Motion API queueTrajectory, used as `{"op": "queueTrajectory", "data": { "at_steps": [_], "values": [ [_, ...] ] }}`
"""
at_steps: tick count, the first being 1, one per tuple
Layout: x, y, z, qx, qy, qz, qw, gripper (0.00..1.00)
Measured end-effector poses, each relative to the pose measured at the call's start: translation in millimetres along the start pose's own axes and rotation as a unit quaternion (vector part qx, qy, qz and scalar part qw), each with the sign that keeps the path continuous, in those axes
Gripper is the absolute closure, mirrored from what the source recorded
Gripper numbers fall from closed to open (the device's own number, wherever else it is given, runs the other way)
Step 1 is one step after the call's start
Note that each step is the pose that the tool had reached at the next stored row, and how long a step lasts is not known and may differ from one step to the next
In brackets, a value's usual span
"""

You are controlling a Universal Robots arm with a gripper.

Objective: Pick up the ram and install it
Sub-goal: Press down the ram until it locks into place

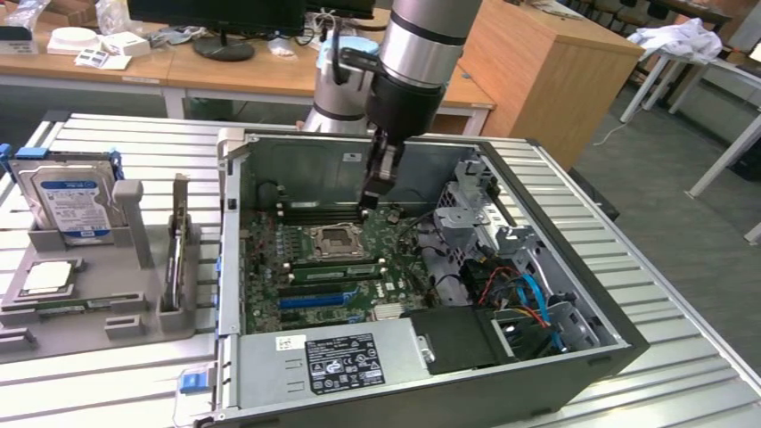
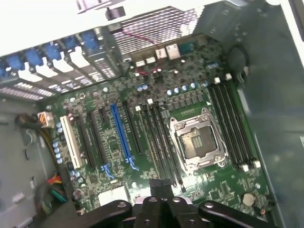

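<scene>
Hand [image 1: 376, 198]: closed, holding nothing visible, above the motherboard [image 1: 327, 267].
Ram [image 1: 337, 272]: seated in a slot beside the processor socket [image 1: 331, 239].
Case [image 1: 500, 374]: open on the tabletop [image 1: 107, 374].

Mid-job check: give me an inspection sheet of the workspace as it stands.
Surface: slatted metal table, carrying the open computer case.
Job's things: ram, a green stick seated in a slot beside the empty processor socket.
Clutter: hard drive and processor chip in a grey holder.
Grippers: pincer shut, inside the case above the motherboard; nothing seen held.
Cables: red, blue and orange leads in the case corner.
Surroundings: wooden desks, a monitor.
</scene>
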State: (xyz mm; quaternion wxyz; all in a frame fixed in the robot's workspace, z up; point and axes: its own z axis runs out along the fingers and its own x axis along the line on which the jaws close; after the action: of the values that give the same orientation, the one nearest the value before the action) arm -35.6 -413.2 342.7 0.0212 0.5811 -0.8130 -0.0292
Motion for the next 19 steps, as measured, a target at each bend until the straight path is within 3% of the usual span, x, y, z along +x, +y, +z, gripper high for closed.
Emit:
{"op": "queueTrajectory", "data": {
  "at_steps": [5,10,15,19],
  "values": [
    [0.0,0.0,0.0,0.0000,-0.0030,0.041,0.9991,0.90],
    [0.0,0.0,0.1,0.0000,-0.0060,0.083,0.9966,0.90],
    [0.0,0.0,0.2,0.0000,-0.0090,0.124,0.9923,0.90],
    [0.0,0.0,0.3,0.0000,-0.0114,0.157,0.9876,0.90]
  ]
}}
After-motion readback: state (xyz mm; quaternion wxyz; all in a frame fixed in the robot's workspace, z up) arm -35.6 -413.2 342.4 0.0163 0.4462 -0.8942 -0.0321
